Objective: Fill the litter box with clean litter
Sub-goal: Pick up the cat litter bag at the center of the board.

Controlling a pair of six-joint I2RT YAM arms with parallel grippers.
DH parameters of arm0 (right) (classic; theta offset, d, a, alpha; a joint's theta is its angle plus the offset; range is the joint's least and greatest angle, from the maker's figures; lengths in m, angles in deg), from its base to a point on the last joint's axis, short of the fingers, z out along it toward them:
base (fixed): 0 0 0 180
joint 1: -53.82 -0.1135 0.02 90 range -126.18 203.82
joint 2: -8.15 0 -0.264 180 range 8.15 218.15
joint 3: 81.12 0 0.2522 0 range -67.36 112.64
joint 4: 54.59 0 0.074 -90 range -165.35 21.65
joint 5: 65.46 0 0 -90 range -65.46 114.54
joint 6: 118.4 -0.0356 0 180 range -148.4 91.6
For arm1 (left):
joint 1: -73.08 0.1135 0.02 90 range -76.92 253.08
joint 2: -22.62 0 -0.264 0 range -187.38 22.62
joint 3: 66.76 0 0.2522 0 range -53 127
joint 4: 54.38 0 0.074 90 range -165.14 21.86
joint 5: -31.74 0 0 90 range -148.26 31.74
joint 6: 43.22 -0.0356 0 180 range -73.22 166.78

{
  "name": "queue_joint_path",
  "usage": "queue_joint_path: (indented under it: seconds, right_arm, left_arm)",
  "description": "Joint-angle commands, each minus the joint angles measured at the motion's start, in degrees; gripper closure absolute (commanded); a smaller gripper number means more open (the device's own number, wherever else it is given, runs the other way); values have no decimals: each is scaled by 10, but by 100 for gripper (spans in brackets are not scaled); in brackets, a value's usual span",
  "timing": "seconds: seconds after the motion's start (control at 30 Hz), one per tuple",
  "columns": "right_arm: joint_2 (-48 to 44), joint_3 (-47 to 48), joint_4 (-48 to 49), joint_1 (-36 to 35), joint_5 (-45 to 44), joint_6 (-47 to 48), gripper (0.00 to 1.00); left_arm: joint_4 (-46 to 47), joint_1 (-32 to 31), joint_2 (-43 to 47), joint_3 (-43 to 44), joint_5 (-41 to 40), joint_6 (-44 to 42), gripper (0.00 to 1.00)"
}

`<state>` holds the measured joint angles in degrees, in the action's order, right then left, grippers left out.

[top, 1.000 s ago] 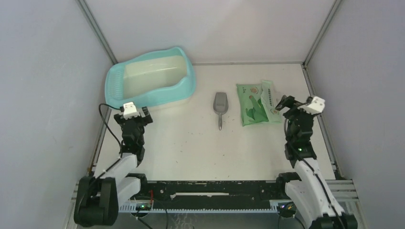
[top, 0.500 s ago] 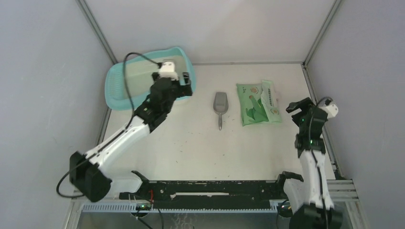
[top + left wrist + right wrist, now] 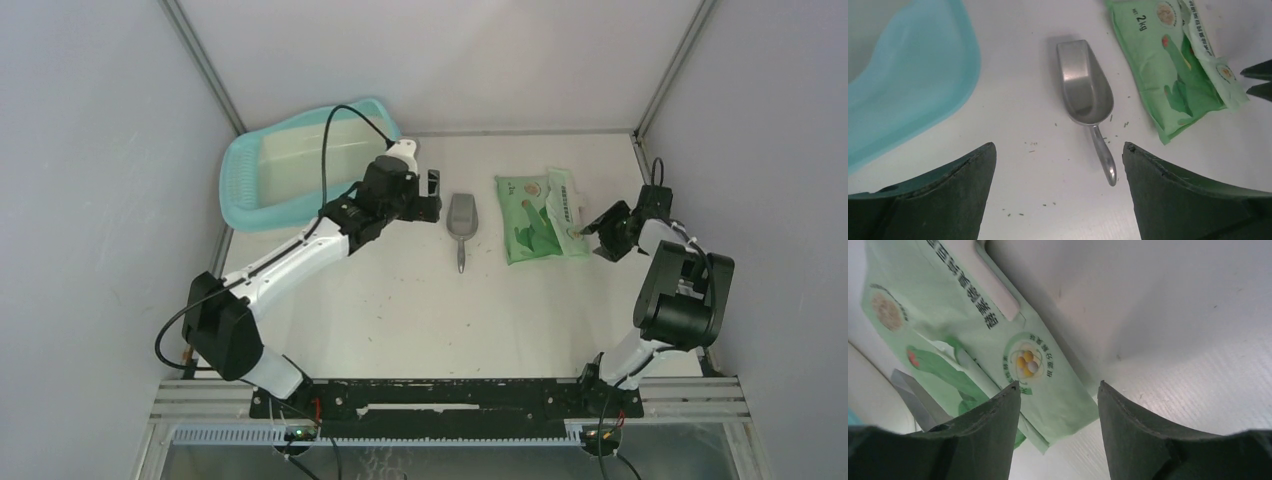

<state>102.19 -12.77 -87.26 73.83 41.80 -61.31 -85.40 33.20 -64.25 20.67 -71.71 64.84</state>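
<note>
Jaws on both arms stand spread apart, gripping nothing.

No loose litter shows in the litter box (image 3: 238,185), which lies left of the scoop (image 3: 461,215) and a little farther back, its pale inside bare. The litter is presumably inside the bag (image 3: 535,215), lying flat just right of the scoop. A few dark specks (image 3: 1126,123) dot the table (image 3: 420,310) around the scoop's handle, and I cannot tell if they are litter.

The bag looks soft and fairly heavy. It would likely sag and shift its load when lifted, so the flat sealed strip along the side away from the scoop seems the firmest place to pinch. The scoop is stiff, smooth metal, and its thin handle points toward the arm bases, probably slippery but easy to straddle.

The left gripper (image 3: 433,193) hovers just left of the scoop's bowl, between it and the box's near corner. The right gripper (image 3: 1058,385) sits at the bag's edge away from the scoop, and I cannot tell if it touches.

Open table lies nearer the bases than the scoop. The walls (image 3: 770,150) stand close beyond the box and the bag, leaving little swing room there.
</note>
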Motion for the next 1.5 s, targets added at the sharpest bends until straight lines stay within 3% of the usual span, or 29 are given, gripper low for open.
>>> queue_joint_path:
  seconds: [0.0, 0.17, 0.4, 0.47, 0.57, 0.6, 0.73, 0.83, 1.07, 1.2, 1.37, 1.47]
  right_arm:
    - [18, 17, -24, -16, 26, 24, 35]
    - [37, 5, -21, -37, 48, 32, 34]
    - [55, -2, 0, -78, 109, 12, 34]
    - [54, -18, 12, -83, 114, 6, 34]
    - [52, -52, 57, -81, 142, -16, 37]
    - [52, -58, 67, -81, 148, -20, 42]
    - [38, -63, 82, -81, 161, -17, 77]
    - [4, -62, 80, -77, 167, -2, 100]
    - [-179, -73, -52, -104, 129, 77, 100]
    - [-293, -76, -126, -135, 95, 90, 100]
    - [-385, -130, -117, -208, 76, 9, 100]
    - [-421, -169, -85, -312, 9, -63, 100]
  left_arm:
    - [16, 20, 14, -11, 66, 77, 0]
    - [-21, 19, 28, -14, 101, 98, 0]
    - [66, 34, 128, -126, 179, 149, 0]
    - [43, 45, 130, -128, 171, 183, 0]
    - [1, 47, 120, -106, 145, 169, 0]
    - [-2, 48, 122, -107, 138, 169, 0]
    - [-24, 50, 140, -110, 84, 163, 0]
    - [-34, 58, 149, -119, 88, 156, 0]
    - [44, 62, 135, -164, 174, 193, 0]
    - [75, 32, 140, -173, 167, 232, 0]
    - [28, -45, 144, -151, 109, 249, 0]
    - [33, -69, 163, -178, 129, 269, 0]
